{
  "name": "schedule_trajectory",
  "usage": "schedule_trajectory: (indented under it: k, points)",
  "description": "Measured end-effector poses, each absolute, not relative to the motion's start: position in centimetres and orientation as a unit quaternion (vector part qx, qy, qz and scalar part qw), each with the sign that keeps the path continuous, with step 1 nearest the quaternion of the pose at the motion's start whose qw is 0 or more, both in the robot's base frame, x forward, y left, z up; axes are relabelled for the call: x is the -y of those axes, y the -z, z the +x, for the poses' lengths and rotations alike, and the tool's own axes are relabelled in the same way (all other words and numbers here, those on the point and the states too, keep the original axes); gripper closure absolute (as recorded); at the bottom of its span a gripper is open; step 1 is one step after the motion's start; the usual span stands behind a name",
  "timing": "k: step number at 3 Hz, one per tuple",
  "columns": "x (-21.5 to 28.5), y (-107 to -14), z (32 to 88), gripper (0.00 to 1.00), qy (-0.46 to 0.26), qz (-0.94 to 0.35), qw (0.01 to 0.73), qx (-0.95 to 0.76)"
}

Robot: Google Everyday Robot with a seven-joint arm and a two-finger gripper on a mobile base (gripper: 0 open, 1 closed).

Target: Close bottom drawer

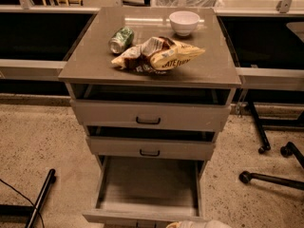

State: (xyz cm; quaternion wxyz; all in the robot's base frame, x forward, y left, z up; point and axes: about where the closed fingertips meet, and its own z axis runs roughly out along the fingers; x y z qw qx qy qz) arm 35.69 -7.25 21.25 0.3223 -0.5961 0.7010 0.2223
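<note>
The bottom drawer (147, 191), a long grey tray with a flat front, stands pulled far out of the grey-beige cabinet toward the near side. The white gripper (190, 224) barely shows at the near edge, by the drawer front; its opening cannot be told. On the cabinet's flat top (85, 65) lie a green can (121, 39), a crumpled snack bag (159, 55) and a white bowl (184, 22). Speckled beige floor (42, 141) surrounds it, with black castored chair legs (270, 177) to the right.

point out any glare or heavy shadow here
Camera view: glare streaks the cabinet top beside the white bowl; deep shadow fills the gaps above the upper drawers; the open bottom drawer darkens toward its back; the claw shows at the bottom edge.
</note>
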Motion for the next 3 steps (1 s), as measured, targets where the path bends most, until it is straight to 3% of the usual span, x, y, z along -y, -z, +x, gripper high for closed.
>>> schedule_trajectory:
  k: [1, 2, 3]
  points:
    - [7.3, -21.2, 35.7, 0.96, -0.220, -0.597, 0.328, -0.698]
    - [6.8, -18.7, 36.6, 1.00, -0.218, -0.595, 0.312, -0.708]
    - [7.0, -14.5, 38.1, 0.82, -0.196, -0.582, 0.309, -0.726]
